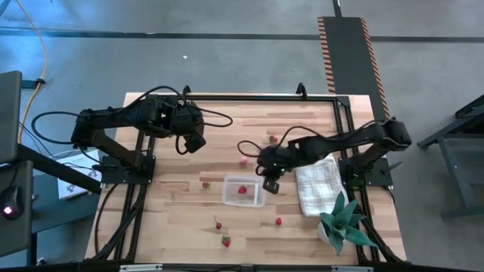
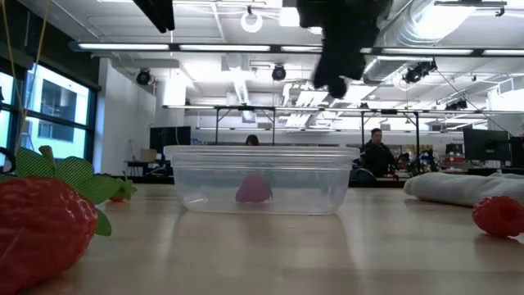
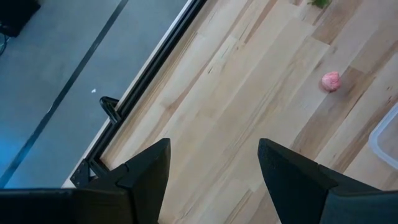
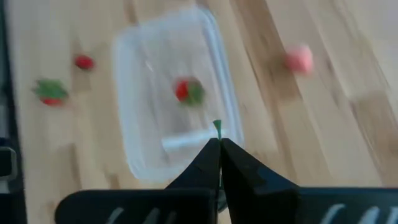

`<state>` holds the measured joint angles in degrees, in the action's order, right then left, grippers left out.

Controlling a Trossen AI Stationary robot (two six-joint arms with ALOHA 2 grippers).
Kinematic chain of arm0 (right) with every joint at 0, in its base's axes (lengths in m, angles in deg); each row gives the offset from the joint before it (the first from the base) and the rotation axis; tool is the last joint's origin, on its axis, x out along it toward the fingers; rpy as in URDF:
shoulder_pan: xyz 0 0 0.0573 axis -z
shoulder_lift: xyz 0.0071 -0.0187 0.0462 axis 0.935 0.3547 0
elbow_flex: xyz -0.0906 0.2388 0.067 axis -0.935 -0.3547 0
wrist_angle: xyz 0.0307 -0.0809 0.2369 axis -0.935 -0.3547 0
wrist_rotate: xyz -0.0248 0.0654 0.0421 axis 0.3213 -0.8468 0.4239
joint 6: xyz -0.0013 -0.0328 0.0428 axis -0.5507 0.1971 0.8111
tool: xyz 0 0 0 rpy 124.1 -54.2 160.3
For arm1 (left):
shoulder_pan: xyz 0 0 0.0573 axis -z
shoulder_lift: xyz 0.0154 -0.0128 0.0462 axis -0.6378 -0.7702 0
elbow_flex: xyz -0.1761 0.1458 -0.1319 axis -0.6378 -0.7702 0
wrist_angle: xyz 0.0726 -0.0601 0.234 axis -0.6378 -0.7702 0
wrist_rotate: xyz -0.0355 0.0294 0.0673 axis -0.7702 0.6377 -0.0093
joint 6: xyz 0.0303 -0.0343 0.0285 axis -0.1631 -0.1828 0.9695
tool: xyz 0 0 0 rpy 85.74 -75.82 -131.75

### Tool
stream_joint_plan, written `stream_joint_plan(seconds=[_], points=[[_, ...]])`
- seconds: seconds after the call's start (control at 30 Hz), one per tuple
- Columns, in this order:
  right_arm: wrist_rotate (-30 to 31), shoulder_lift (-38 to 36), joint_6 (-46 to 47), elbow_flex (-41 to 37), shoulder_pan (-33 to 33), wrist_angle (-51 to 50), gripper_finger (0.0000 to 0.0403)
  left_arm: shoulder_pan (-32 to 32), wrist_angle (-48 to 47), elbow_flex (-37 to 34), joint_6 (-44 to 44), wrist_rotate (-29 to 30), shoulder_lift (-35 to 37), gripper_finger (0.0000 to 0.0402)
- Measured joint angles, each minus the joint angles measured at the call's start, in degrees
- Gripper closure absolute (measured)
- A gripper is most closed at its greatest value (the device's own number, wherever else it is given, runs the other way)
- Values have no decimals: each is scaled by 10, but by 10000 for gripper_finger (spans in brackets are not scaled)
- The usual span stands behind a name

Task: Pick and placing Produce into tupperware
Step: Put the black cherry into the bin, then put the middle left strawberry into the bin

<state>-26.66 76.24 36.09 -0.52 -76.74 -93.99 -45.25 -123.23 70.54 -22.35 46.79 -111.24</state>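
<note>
Directly Over the Rim: Right Gripper and Tupperware

The right gripper [image 1: 271,183] hung just above the tupperware [image 1: 243,190], at the end nearest the folded cloth [image 1: 318,185]. Its fingers were pinched together on a thin green stem [image 4: 217,127]; the fruit below was hidden. The container lay directly beneath and slightly toward the left arm, its long axis running across the table, with one strawberry [image 1: 242,190] inside. The left gripper [image 1: 193,140] waited with fingers spread, well apart, so the right arm was nearer. Loose produce remained on the table.

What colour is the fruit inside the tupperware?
Red with a green top, clearest in the right wrist view: fruit in the tupperware.
</note>
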Motion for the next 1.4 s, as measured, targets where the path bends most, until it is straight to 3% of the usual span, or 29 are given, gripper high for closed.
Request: stream_joint_plan(seconds=[0.33,0.73,0.93,1.17,1.4], points=[[-51,77,-32,0,-2,74,403,0,0,0,0,0,0,167],[-73,141,-121,80,-10,34,402,0,0,0,-1,-2,0,167],[-89,146,-123,82,-7,25,365,0,0,0,-1,-5,0,167],[-67,144,-122,77,-7,27,319,0,0,0,-1,-7,0,167],[0,108,-123,132,2,-28,312,0,14,-40,-20,-32,0,167]])
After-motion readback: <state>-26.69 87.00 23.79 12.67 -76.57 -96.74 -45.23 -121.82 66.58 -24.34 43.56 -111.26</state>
